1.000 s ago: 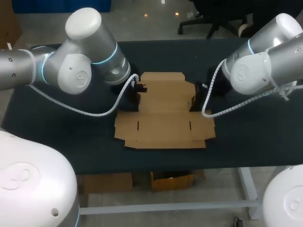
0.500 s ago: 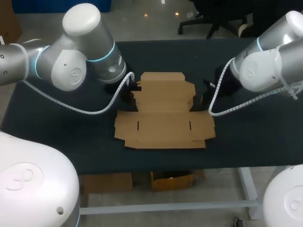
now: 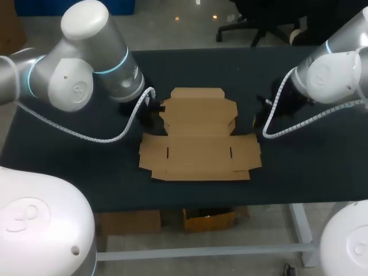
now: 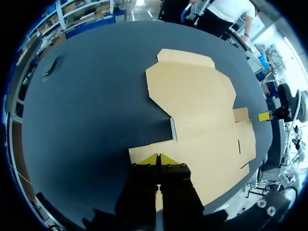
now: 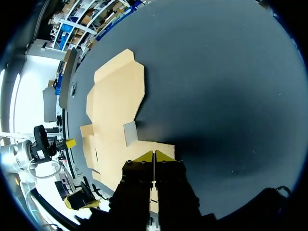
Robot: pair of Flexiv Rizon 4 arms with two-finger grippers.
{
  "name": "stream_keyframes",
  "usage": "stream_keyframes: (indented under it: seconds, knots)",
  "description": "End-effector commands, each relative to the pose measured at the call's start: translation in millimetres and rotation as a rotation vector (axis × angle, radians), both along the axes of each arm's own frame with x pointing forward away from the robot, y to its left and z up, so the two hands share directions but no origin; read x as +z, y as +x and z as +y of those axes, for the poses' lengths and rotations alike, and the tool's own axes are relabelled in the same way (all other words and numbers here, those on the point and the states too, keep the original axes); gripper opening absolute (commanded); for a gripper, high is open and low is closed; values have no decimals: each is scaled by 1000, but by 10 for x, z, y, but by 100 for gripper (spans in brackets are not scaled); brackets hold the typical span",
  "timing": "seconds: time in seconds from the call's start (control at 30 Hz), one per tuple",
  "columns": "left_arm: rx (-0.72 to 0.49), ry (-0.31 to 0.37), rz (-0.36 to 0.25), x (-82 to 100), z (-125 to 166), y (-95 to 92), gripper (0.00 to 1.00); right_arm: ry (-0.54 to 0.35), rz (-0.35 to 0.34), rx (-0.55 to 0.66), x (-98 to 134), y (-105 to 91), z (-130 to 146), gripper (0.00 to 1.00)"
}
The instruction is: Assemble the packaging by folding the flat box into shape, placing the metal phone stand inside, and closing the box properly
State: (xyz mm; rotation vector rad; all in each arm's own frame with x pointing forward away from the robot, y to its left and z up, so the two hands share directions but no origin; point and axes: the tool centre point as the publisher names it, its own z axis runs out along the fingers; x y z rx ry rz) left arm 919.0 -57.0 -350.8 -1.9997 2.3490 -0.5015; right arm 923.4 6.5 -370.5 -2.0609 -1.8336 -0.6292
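Note:
The flat brown cardboard box (image 3: 198,138) lies unfolded in the middle of the dark table. My left gripper (image 3: 152,109) hangs just off the box's left edge; in the left wrist view the left gripper (image 4: 158,158) is shut with nothing in it, over a side flap of the cardboard (image 4: 202,106). Off the right edge is my right gripper (image 3: 260,115). The right wrist view shows the right gripper (image 5: 154,155) shut and empty above the cardboard (image 5: 115,96). What looks like the metal phone stand shows in both wrist views.
The dark table top (image 3: 299,167) stretches around the box on all sides. What looks like the metal phone stand lies on the table far from the box in the left wrist view. The table's front edge (image 3: 230,201) runs close below the box.
Both arms have drawn back from the box: the left gripper moved left, the right gripper moved right. The cardboard stays flat in the same place.

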Motion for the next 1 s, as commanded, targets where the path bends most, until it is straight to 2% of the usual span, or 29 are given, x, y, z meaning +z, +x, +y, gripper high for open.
stream_keyframes:
  seconds: [0.03,0.57,1.0]
  knots:
    - [-2,-3,-18,83,57,-214,0,-5,-2,1,117,-162,-57,0]
    - [-8,-13,-10,153,128,-790,0,-24,26,1,191,-738,-170,0]
    - [-37,-30,12,97,190,-1230,0,-48,27,0,155,-1150,-211,0]
